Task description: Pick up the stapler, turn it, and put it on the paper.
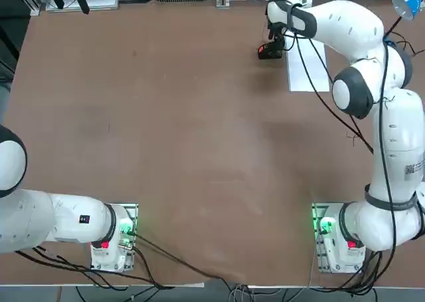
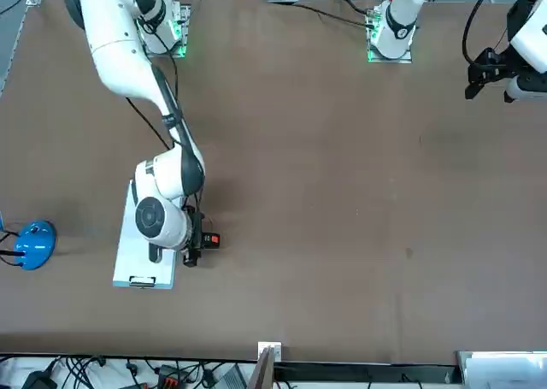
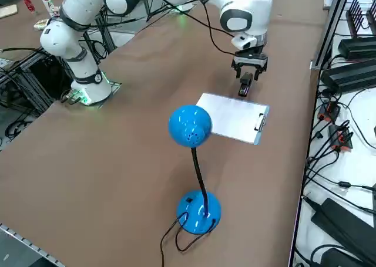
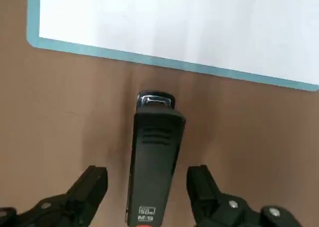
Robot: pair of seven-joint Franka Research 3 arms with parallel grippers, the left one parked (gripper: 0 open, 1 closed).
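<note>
The small black stapler lies flat on the brown table, just off the long edge of the white paper, with one end toward that edge. Its red mark shows at the end away from the sheet. My right gripper is open and low over the stapler, one finger on each side with gaps between fingers and stapler. From the side, the gripper hangs right above the stapler, next to the paper with its dark clip. From overhead, my arm covers part of the paper.
A blue desk lamp stands beyond the paper, its round head raised off to the side of the sheet and its base on the table. Cables and black devices line the table edge beyond the stapler.
</note>
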